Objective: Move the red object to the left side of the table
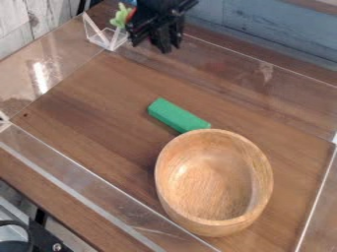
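Note:
The red object, a small red toy with a green leafy top, hangs above the far left part of the table. My dark gripper is shut on it, and the toy sticks out at the gripper's left side. Most of the toy's red body is hidden by the dark fingers. The gripper points steeply down and is held above the wood surface, close to the back wall.
A green rectangular block lies mid-table. A large wooden bowl sits at the front right. A small clear acrylic stand is at the back left corner, just left of the gripper. Low clear walls border the table.

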`<action>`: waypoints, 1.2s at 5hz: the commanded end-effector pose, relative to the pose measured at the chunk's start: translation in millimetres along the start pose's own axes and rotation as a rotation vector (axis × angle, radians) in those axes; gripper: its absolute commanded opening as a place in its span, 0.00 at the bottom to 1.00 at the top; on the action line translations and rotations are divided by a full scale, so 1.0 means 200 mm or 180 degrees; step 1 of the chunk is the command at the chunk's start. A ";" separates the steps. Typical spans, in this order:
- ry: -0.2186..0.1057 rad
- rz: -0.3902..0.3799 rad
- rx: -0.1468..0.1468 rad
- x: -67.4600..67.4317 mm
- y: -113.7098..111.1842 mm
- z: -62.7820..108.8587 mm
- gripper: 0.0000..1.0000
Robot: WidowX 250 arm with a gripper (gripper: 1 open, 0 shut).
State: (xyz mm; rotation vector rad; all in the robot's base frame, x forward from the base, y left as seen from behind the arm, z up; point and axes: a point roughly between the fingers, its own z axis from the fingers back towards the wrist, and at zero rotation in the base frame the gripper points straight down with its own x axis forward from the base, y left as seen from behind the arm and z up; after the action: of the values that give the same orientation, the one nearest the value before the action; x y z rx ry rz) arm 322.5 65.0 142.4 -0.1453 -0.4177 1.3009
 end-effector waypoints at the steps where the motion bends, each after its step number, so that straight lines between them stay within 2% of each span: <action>1: -0.0095 -0.0022 -0.0212 0.07 -0.06 0.16 0.00; 3: -0.0073 -0.0102 -0.0194 0.17 0.06 0.10 0.00; 5: 0.0090 -0.0605 -0.0310 0.24 0.11 0.05 0.00; 6: 0.0183 -0.0870 -0.0384 0.26 0.12 0.03 0.00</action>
State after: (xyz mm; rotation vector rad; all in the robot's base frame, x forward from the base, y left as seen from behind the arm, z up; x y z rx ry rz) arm 304.7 116.2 139.3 -0.2183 -0.4096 1.0090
